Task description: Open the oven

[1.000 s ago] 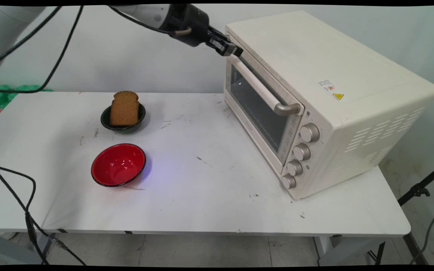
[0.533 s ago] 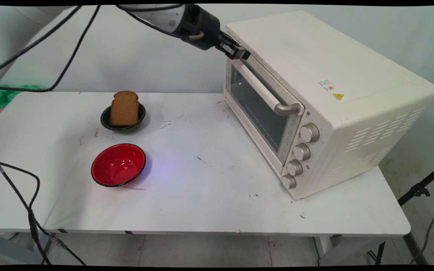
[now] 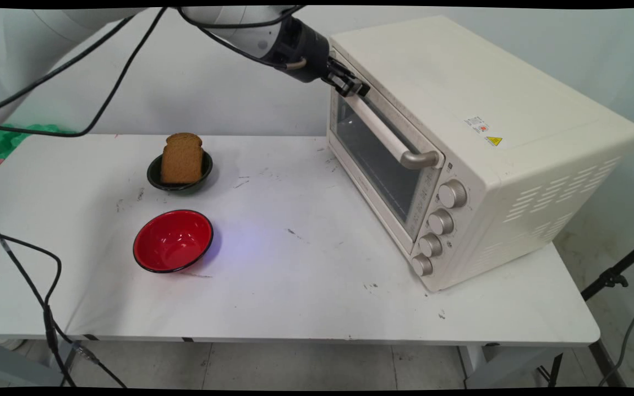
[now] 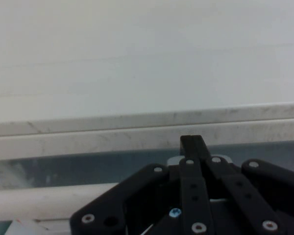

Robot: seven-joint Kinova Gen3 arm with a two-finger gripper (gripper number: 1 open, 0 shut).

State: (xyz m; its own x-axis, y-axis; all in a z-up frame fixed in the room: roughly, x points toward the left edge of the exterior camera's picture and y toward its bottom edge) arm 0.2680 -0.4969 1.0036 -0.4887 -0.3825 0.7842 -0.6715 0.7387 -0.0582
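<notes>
My black gripper (image 3: 359,88) is shut, its tips pressed against the top edge of the cream toaster oven's (image 3: 476,93) door (image 3: 375,159), just above the far end of the door handle (image 3: 383,132). The door looks closed. In the hand view the two fingers (image 4: 191,143) meet in front of the door's upper rim (image 4: 88,139), with the pale handle bar (image 4: 39,200) below left and the oven top (image 4: 137,58) beyond. Nothing is held between the fingers.
A slice of brown bread (image 3: 181,159) stands upright in a small dark bowl (image 3: 154,177) at mid-left of the white table (image 3: 306,297). A red bowl (image 3: 173,241) sits in front of it, holding nothing. Black cables hang at the left.
The gripper has moved right and down, from beside the oven's upper left corner onto the top edge of the door. Nothing else has moved.
</notes>
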